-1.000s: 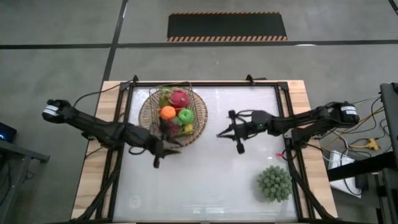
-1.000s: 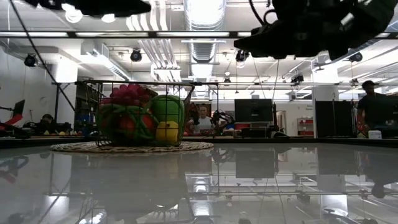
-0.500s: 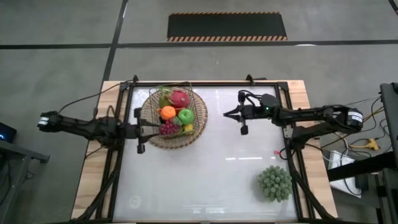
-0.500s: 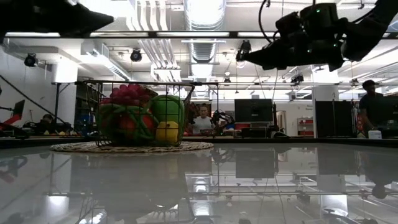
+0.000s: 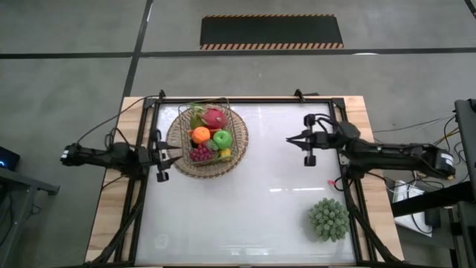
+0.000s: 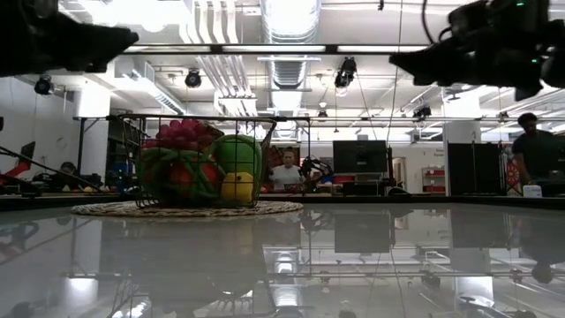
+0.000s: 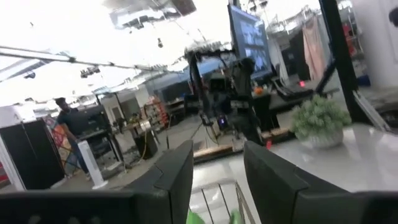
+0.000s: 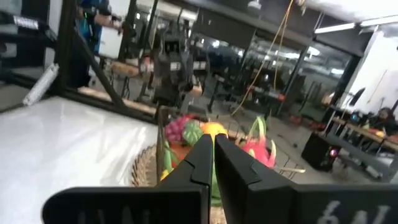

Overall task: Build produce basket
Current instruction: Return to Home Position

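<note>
Gaping empty, the fingers of the left gripper point(image 5: 162, 155) sit just beside the wire basket point(image 5: 178, 138), heaped with toy fruits and vegetables point(image 5: 210, 135); fingers of the right gripper point(image 5: 292, 139), pressed together, face it from across the white table point(image 5: 245, 208).

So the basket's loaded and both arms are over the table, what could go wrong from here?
The left gripper hangs open beside the rim of the basket; a swing toward it might nudge the basket or snag its wire. The produce is heaped up to the wire rim, purple grapes on top, so a bump might spill some. The right gripper, shut, is clear across the table.
</note>
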`<state>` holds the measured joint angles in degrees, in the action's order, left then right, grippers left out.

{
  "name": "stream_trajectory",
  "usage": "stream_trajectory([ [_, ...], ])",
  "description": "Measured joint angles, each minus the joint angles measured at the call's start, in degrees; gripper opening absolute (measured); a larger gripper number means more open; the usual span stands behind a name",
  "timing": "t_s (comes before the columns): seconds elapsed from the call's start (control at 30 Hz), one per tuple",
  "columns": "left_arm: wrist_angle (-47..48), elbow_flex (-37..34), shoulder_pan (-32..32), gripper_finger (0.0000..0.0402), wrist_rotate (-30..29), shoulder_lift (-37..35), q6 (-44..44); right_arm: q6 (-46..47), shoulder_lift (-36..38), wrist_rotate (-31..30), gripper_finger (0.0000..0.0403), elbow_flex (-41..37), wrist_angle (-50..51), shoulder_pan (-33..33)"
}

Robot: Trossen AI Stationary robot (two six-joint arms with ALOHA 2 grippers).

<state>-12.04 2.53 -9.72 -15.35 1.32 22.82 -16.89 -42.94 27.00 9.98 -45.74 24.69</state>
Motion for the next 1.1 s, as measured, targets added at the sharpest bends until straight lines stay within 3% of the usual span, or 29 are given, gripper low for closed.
stream_trajectory([
  [0.53, -1.1, -1.0, 0.0, 0.0125, 0.0, 1.4, -2.7, 9.1, 27.4, 0.1, 0.0009, -9.3, 2.8, -0.3],
  [1.1, -1.0, -1.0, 0.0, 0.0125, 0.0, 3.9, -2.7, 24.0, 29.8, 1.0, 0.0009, -9.3, 7.3, -0.8],
])
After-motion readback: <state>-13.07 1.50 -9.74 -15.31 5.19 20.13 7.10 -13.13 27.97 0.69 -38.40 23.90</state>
